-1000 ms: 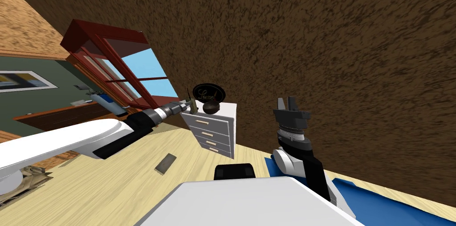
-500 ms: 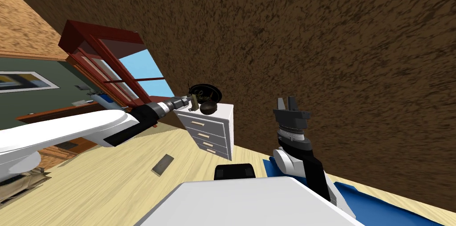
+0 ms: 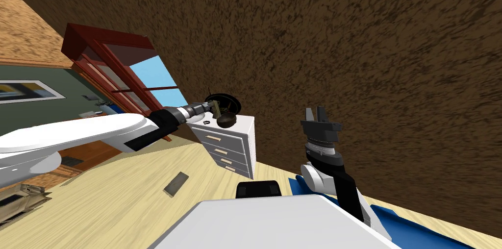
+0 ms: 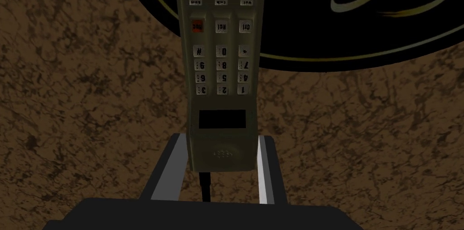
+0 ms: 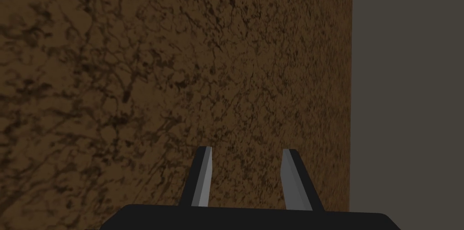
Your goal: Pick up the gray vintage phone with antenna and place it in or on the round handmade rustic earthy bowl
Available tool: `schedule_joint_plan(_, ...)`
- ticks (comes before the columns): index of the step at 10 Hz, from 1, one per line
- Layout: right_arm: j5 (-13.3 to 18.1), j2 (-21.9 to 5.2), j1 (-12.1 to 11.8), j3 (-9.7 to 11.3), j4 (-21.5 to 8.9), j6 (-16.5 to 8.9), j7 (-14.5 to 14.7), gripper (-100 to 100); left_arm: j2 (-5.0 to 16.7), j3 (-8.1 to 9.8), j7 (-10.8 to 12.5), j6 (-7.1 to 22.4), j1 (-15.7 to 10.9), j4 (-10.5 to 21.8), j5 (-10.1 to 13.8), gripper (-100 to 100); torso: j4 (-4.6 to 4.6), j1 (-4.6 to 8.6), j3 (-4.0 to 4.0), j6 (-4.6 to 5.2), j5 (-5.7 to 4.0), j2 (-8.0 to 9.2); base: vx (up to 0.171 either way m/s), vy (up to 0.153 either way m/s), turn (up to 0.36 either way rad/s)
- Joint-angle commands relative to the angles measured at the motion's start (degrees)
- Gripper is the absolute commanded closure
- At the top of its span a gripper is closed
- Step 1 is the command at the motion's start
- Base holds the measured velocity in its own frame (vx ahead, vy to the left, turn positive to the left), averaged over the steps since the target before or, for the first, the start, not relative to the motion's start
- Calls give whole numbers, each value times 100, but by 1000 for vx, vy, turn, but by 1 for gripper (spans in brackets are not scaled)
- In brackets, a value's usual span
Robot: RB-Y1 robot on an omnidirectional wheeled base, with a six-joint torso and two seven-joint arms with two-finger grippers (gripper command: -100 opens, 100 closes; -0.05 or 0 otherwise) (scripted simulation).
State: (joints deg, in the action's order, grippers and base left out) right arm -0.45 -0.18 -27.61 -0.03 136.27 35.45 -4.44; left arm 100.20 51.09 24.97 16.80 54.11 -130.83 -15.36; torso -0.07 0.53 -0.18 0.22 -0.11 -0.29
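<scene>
Phone (image 4: 222, 59) sits in the left hand (image 4: 222, 139), an olive-grey block with a keypad of pale buttons, one red button and a small dark display. The two fingers (image 4: 168, 168) of this hand press on its sides near the end with the display. From that end the thin black antenna (image 4: 205, 186) runs down between the fingers toward the dark body of the hand. The keypad faces the wrist camera, and its digits read upside down there.

From the head camera, the left arm reaches out long to the white chest of drawers (image 3: 230, 148), which stands against the brown mottled wall (image 3: 367, 64). The left hand (image 3: 212, 107) holds the phone (image 3: 216, 109) over the top of this chest. The dark brown round bowl (image 3: 226, 120) stands on the chest top, just beside and below the phone, and I cannot tell if they touch. A small dark ring (image 3: 206, 122) lies on the chest top too, on the window side of the bowl. A black round plaque with gold writing (image 4: 362, 23) hangs on the wall behind the chest, above its top.

The right hand (image 3: 316, 112) is raised well apart from the chest, on the side away from the red-framed window (image 3: 122, 74). Its two fingers (image 5: 201, 177) stand parted with nothing between them.
</scene>
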Motion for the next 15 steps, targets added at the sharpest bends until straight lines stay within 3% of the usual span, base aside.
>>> schedule_joint_plan(1, 0, 0, 0, 0, 0, 0, 0, 0, 0, 0, 0, 0, 0, 0, 0, -100, 0, 0, 0, 0, 0, 0, 5, -7, -1)
schedule_joint_plan(5, 0, 0, 0, 0, 0, 0, 0, 0, 0, 0, -2, -3, 0, -1, -1, -100, 5, -20, 10, -1, 6, 16, 0, 0, 0)
schedule_joint_plan(6, 0, 0, 0, 0, 0, 0, 0, 0, 0, 0, -2, -3, 0, -1, -1, 0, 5, -21, 11, -1, 6, 17, 0, 0, 0)
schedule_joint_plan(7, 0, 0, 0, 0, 0, 0, 0, 0, 221, 122, 15, -138, -50, 189, 173, -100, 5, -21, 11, -1, 6, 17, -2, 0, 185)
schedule_joint_plan(13, 0, 0, 0, 0, 0, 0, 0, 0, 887, 491, 66, -543, -200, 758, 693, -100, 5, -18, 11, -2, 5, 18, -3, -5, 128)
schedule_joint_plan(14, 0, 0, 0, 0, 0, 0, 0, 0, 1109, 614, 83, -679, -250, 948, 866, -100, 5, -18, 11, -2, 5, 18, -4, -4, 218)
schedule_joint_plan(15, 0, 0, 0, -1, 0, 0, 0, 0, 1015, 570, 7, -575, -225, 842, 885, -100, 6, -17, 12, -4, 5, 19, -1, -5, 43)
